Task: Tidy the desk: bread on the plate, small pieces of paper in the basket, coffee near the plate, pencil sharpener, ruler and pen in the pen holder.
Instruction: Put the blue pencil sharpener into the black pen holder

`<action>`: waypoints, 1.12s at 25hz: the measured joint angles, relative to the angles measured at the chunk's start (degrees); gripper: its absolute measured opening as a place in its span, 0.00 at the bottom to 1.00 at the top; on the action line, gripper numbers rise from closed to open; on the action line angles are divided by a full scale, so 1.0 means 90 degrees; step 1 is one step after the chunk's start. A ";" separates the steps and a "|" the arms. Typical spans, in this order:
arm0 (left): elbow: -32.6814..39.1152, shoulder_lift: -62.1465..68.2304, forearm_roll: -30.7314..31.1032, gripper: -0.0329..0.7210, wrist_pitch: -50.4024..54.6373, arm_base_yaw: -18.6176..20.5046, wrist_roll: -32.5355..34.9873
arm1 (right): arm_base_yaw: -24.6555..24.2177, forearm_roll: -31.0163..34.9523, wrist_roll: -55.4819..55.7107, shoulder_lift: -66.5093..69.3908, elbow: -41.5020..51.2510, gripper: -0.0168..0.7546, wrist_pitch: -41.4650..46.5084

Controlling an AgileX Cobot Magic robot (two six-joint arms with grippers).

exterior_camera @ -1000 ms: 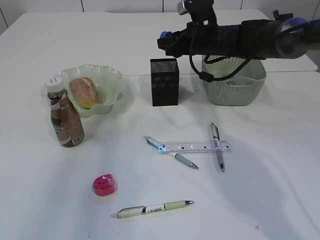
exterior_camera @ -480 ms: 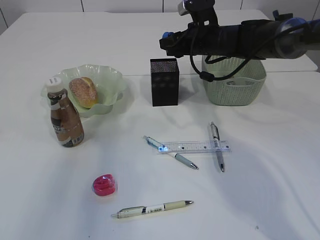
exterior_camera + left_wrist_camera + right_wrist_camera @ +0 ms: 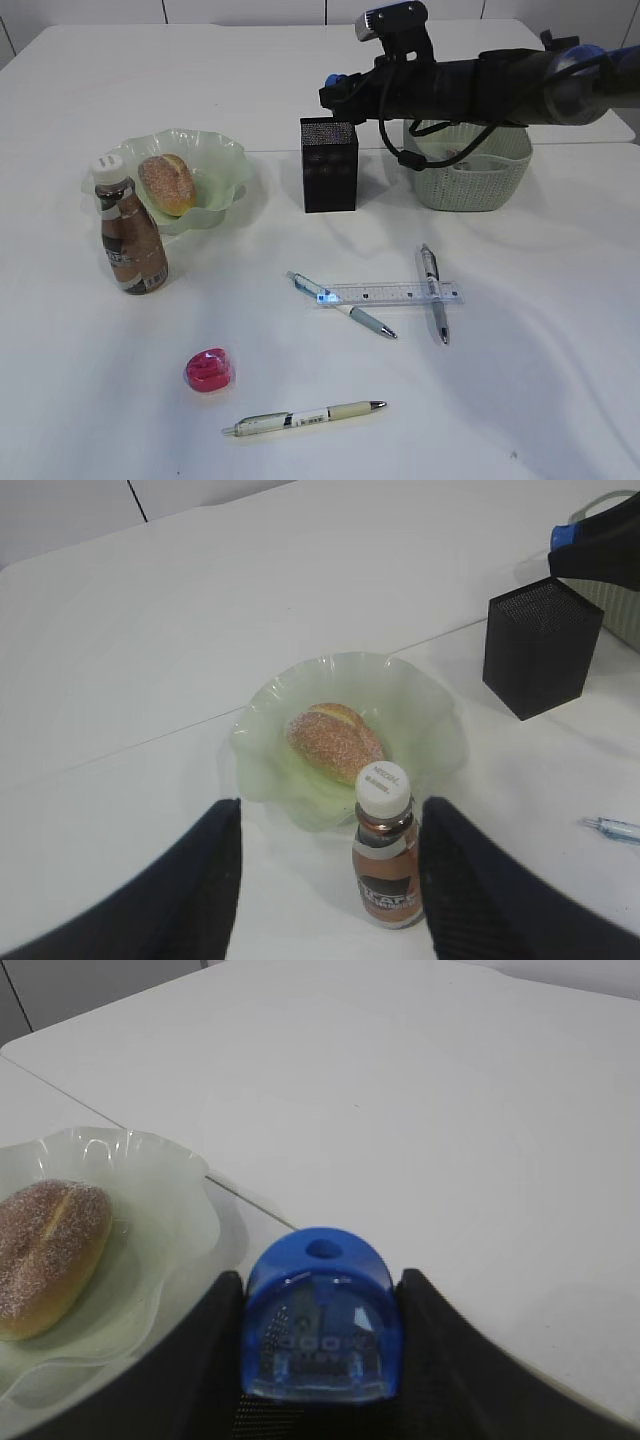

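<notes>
The right gripper point(image 3: 318, 1335) has its jaws clamped on the flat sides of a blue pencil sharpener point(image 3: 320, 1315), held just above the pen holder point(image 3: 328, 165). It looks light, rigid and slick, so a flat-sided pinch suits it. The left gripper point(image 3: 328, 880) hangs with jaws apart short of the coffee point(image 3: 387, 845).

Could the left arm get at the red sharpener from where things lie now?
Probably yes. The red sharpener lies alone on bare desk, clear of the coffee and the nearest pen. The left gripper hangs empty short of the coffee, with nothing visibly barring the way.
</notes>
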 joint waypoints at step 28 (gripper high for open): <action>0.0000 0.0000 0.0000 0.57 0.0000 0.0000 0.0000 | 0.0000 -0.0653 0.1395 0.0000 0.0000 0.58 0.0012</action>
